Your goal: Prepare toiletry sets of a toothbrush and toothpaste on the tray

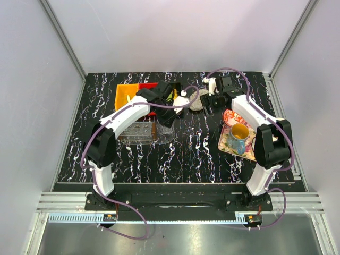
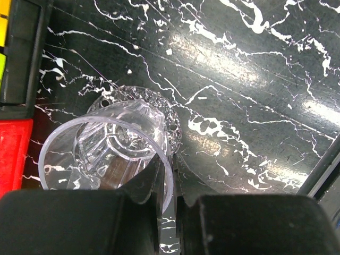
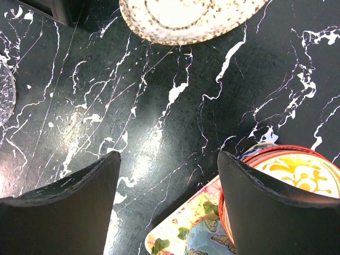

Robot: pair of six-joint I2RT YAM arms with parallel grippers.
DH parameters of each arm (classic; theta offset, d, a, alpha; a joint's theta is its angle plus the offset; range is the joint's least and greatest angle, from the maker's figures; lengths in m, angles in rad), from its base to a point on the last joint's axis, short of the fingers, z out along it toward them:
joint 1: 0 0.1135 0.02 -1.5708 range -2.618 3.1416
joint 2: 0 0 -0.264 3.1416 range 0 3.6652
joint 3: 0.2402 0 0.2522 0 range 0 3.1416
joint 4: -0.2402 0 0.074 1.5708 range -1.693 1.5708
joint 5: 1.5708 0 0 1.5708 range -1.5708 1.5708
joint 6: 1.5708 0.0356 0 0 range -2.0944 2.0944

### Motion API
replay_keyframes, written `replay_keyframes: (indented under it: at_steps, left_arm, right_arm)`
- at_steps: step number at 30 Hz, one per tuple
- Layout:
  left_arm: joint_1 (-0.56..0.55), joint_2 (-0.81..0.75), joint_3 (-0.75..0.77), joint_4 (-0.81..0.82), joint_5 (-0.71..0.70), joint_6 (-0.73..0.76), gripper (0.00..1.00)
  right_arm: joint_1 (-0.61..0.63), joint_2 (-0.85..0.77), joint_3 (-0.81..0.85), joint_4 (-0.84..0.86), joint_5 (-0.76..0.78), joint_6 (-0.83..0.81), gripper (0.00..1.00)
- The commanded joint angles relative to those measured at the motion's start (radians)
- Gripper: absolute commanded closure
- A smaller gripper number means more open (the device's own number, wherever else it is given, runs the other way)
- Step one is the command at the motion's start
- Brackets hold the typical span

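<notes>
toothbrush, toothpaste: you can't make them out in any view | clear tray (image 1: pixel 135 133) left of centre, clear cup (image 2: pixel 106 149) at its right end | left gripper (image 2: pixel 172 199) clenched on the cup's rim, one finger inside | right gripper (image 3: pixel 167 175) spread wide over the table (image 3: pixel 159 106), between speckled plate (image 3: pixel 186 16) and floral tray (image 3: pixel 180 228) bearing a red-rimmed bowl (image 3: pixel 297 170)

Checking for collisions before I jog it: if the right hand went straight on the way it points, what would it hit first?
The right hand would likely meet bare table first; the speckled plate sits beyond, depth unclear.
</notes>
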State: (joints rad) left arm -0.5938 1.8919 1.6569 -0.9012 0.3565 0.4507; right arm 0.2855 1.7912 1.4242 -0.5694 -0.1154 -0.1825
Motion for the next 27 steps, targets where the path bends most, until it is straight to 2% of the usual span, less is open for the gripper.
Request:
replay_keyframes:
  at_steps: [1,10,27]
  left_arm:
    - [-0.015,-0.088,-0.046,0.070,-0.053,-0.020,1.00]
    - [-0.027,-0.116,-0.121,0.145,-0.074,-0.032,1.00]
    - [-0.043,-0.105,-0.193,0.193,-0.102,-0.037,1.00]
  right_arm:
    - [-0.006,-0.038,-0.002,0.020,-0.007,-0.011,0.21]
    - [-0.008,-0.032,-0.002,0.020,-0.017,-0.008,0.21]
    - [-0.008,-0.032,-0.004,0.022,-0.020,-0.012,0.21]
